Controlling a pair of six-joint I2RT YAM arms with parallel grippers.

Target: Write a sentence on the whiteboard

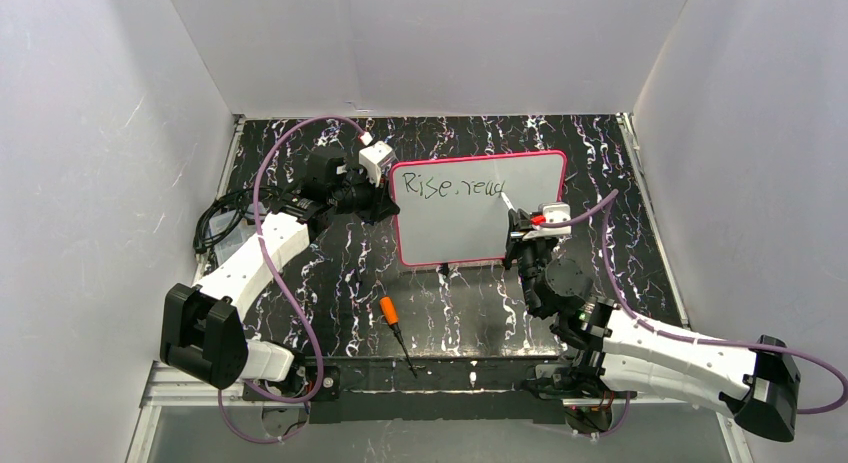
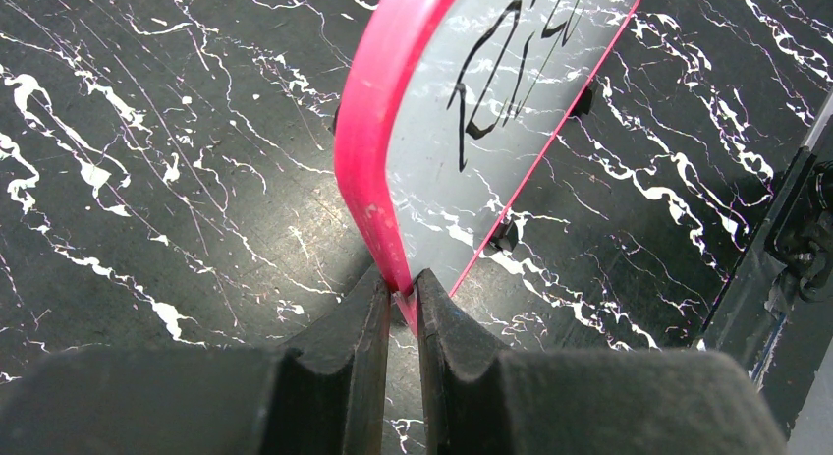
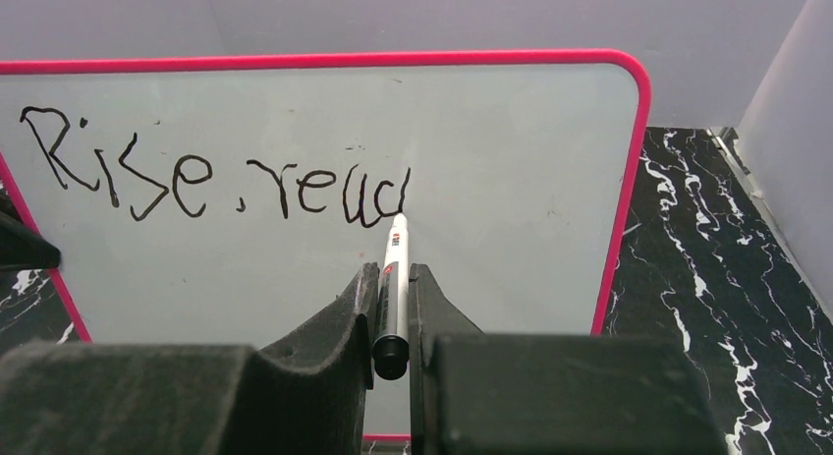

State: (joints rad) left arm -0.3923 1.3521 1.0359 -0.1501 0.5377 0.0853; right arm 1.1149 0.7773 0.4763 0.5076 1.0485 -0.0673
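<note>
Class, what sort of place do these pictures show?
Probably a robotics lab test cell: plain white walls box in a black marbled tabletop, and two white arms work a pink-framed whiteboard.

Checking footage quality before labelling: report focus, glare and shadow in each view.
Top external: even soft light, no glare on the pink-framed rectangular whiteboard; black handwritten marker sentence small but readable. Left wrist: pink frame and dark jaws soft, close to the lens; board seen steeply foreshortened. Right wrist: writing sharp, slim white marker pen clear, jaws dark and underlit.

Mid-frame, the whiteboard stands with writing across its top; the left gripper is at its left edge, and the right gripper holds a pen against it.
</note>
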